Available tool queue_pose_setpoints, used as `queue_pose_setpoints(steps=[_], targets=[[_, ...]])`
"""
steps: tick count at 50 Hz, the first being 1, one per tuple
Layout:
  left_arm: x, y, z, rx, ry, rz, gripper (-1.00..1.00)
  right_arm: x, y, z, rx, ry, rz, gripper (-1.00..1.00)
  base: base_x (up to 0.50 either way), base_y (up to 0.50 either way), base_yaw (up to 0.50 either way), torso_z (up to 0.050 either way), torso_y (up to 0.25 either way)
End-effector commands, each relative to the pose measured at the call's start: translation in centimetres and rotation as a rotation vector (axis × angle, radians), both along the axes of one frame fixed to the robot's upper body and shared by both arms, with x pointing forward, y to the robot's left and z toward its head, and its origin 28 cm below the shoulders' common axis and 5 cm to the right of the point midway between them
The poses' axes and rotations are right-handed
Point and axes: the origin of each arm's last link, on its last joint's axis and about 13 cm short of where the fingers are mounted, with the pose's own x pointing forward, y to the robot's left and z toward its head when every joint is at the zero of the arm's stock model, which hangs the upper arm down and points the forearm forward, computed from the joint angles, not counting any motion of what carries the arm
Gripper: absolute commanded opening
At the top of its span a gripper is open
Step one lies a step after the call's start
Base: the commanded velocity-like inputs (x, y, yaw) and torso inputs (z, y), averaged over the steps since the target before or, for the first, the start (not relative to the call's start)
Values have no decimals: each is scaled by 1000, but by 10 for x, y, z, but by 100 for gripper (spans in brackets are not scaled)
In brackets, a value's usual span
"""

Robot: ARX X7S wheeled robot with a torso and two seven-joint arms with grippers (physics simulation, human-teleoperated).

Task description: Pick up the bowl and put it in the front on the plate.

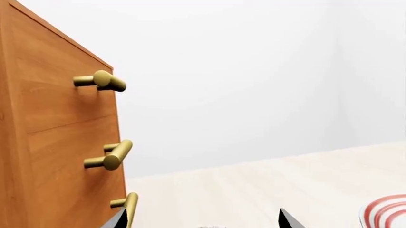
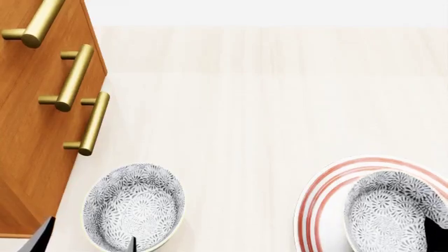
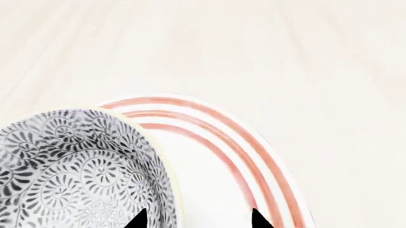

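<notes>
A flower-patterned bowl sits on the pale table at front left. My left gripper is open and held level, above and just in front of it. In the left wrist view that gripper shows wide-spread tips, with a sliver of the bowl between them. A second identical-looking bowl rests on the red-ringed plate at front right. My right gripper is open, its tips either side of that bowl's rim, over the plate. One right fingertip shows in the head view.
A wooden drawer cabinet with protruding brass handles stands along the left, close to the left bowl and the left arm. In the left wrist view the cabinet and the plate's edge both show. A white wall lies beyond.
</notes>
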Motion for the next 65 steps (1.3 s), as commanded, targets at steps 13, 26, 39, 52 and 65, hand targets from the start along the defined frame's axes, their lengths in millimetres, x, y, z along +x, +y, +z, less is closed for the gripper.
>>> queue_pose_setpoints(steps=[13, 26, 39, 52, 65], targets=[[0, -1, -1, -2, 9, -11, 100, -5, -15, 43, -21, -88, -68, 100, 0, 0, 0, 0, 0], [0, -1, -1, -1, 9, -16, 100, -14, -24, 61, -45, -126, -110, 100, 0, 0, 0, 0, 0], [0, -1, 0, -18, 14, -14, 100, -21, -30, 77, -55, -179, -139, 100, 0, 0, 0, 0, 0], [2, 4, 8, -26, -21, 12, 100, -16, 19, 120, -77, -637, -398, 100, 0, 0, 0, 0, 0], [1, 12, 21, -32, -83, 65, 100, -56, 74, 89, -76, -1132, -716, 100, 0, 0, 0, 0, -1]])
